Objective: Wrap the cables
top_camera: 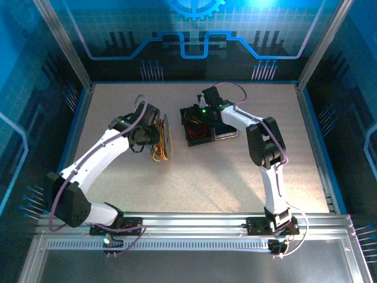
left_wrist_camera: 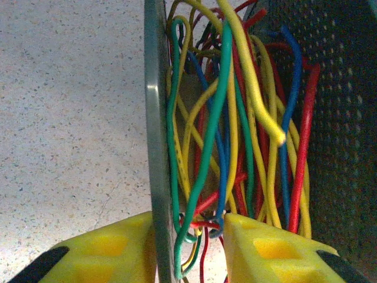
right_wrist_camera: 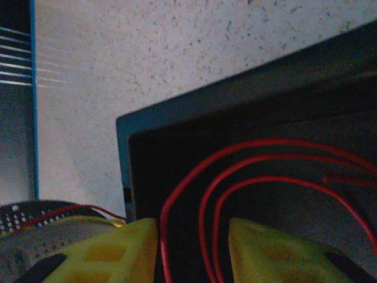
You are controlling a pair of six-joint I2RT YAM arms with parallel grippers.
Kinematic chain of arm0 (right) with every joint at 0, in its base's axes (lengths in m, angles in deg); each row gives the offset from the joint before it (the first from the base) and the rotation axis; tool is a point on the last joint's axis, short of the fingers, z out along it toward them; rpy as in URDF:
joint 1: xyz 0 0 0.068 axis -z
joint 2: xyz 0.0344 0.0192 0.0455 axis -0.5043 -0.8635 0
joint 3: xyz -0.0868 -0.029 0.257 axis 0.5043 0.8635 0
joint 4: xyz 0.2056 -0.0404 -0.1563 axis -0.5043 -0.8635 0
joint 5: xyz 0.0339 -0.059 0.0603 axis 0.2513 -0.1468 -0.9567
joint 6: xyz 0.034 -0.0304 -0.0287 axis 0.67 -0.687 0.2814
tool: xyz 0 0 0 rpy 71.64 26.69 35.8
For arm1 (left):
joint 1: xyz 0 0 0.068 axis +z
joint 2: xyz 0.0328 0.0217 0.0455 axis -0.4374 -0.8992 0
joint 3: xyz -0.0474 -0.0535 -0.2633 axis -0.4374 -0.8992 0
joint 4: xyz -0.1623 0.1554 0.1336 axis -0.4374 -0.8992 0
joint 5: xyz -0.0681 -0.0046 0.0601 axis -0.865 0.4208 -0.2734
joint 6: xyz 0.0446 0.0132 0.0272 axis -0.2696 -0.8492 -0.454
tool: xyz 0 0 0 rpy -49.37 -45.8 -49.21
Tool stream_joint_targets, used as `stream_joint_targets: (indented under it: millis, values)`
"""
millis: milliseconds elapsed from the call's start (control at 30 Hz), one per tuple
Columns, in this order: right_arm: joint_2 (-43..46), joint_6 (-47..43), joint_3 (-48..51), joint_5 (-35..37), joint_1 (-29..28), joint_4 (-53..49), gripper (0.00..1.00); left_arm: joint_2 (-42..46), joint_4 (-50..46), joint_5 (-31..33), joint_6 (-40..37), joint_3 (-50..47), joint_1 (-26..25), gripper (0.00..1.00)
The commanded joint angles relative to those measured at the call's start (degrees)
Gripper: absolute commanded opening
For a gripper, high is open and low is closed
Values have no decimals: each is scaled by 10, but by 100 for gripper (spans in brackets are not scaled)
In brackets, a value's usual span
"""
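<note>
Standing apart with a clear gap between their yellow tips, the left fingers (left_wrist_camera: 259, 244) have the thin grey rim of a reel (left_wrist_camera: 152, 147) and a few strands of the cables (left_wrist_camera: 203, 153) running into that gap. The rim lies against the left tip, the strands hang loose, and I cannot tell that anything is pinched. Beyond the tips the cables, green, yellow, blue and red, lie tangled between the grey rim and a black dotted surface (left_wrist_camera: 341, 118) on the right. The right fingers (right_wrist_camera: 265, 250) are parted about as far, clamping nothing: three red cables (right_wrist_camera: 247, 144) curve down through the gap unsqueezed. Those red loops lie inside a black box (right_wrist_camera: 177, 111) that rests on the speckled desk (right_wrist_camera: 147, 53). Seen from above, the reel stands on edge left of the desk's middle, orange and yellow strands hanging at its near side, and the left arm (top_camera: 100, 150) reaches to it from the near left. The black box sits just right of the reel, a little farther back, with red cables inside, and the right arm (top_camera: 262, 141) bends over it from the near right.
</note>
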Motion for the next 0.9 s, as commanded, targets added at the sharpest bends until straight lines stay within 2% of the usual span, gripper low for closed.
stream_joint_targets:
  millis: [0,400,467,600,633,867]
  values:
    - [-17,55,8,-1,1,48,38,9,6,-1,4,9,-7,34]
    - [-51,94,-2,4,-6,70,30,19,10,-4,2,2,-7,36]
    - [-53,97,-3,3,-8,71,25,24,9,-4,3,3,-7,36]
    - [-35,101,15,12,-8,84,2,38,6,-6,3,6,-7,37]
    - [-27,101,20,16,-7,86,0,43,6,-7,4,6,-7,37]
    - [53,87,62,35,-6,111,0,76,9,-17,6,6,-7,48]
